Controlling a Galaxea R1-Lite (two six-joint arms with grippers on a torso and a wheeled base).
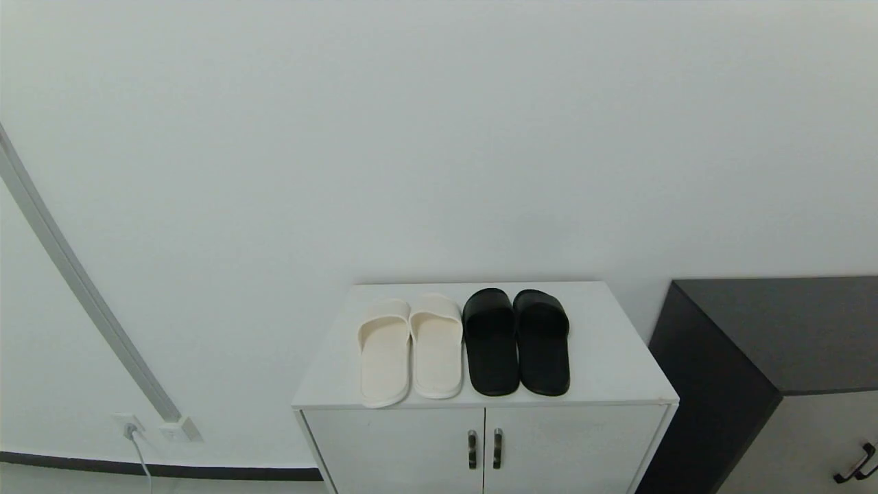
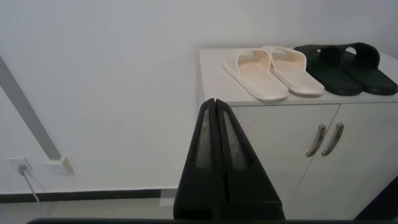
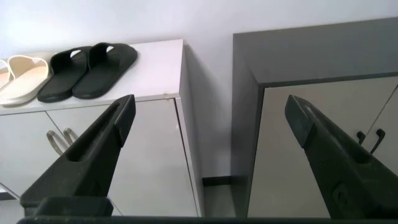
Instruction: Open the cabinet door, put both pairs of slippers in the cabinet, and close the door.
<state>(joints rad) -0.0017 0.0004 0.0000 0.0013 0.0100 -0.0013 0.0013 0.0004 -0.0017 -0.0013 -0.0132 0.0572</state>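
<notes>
Currently white slippers (image 1: pixel 410 350) and black slippers (image 1: pixel 516 343) sit side by side atop cabinet (image 1: pixel 617 357), lower centre of head view; doors (image 1: pixel 398 446) closed. Left gripper (image 2: pixel 216 102) clenched, empty; right gripper (image 3: pixel 210 102) spread wide, empty.

Just a plain white wall (image 1: pixel 439 137) really, evenly lit. Grey cable trunking (image 1: pixel 75 281) runs diagonally down it to a wall socket (image 1: pixel 128 425) with a white cord (image 1: pixel 143 463) plugged in, and there's a black skirting strip (image 1: pixel 171 471) along the bottom. Off to the right stands a dark grey cupboard (image 1: pixel 775 329) with pale doors (image 1: pixel 802 439) and black handles (image 1: pixel 854 473)
</notes>
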